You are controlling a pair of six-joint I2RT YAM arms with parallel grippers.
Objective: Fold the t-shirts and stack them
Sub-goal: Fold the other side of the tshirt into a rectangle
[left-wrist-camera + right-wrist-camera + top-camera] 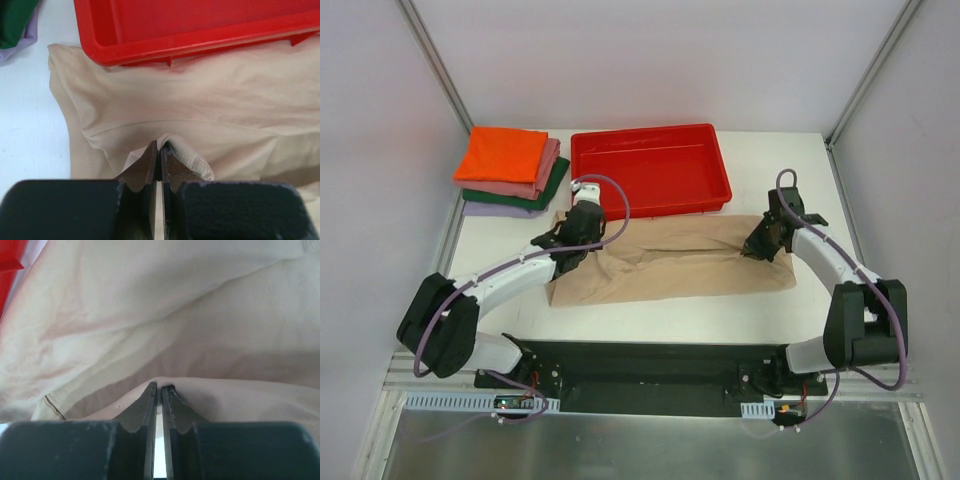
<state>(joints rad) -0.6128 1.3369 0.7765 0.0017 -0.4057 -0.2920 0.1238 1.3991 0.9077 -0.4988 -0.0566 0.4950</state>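
Observation:
A large beige t-shirt point(670, 265) lies spread and creased across the table's middle, its far edge against the red tray. My left gripper point(582, 232) is shut on a fold of its hemmed edge point(192, 160) at the shirt's left end. My right gripper point(765, 243) is shut on a pinch of the same beige cloth point(165, 382) at the right end. A stack of folded t-shirts sits at the far left: orange point(502, 153) on top, then pink point(545, 180), dark green point(552, 185) and lavender point(495, 209).
A red plastic tray point(650, 168) stands at the far middle, its near rim touching the beige shirt, and shows in the left wrist view point(200, 30). White table point(650, 325) lies bare in front of the shirt. Grey walls close in the sides.

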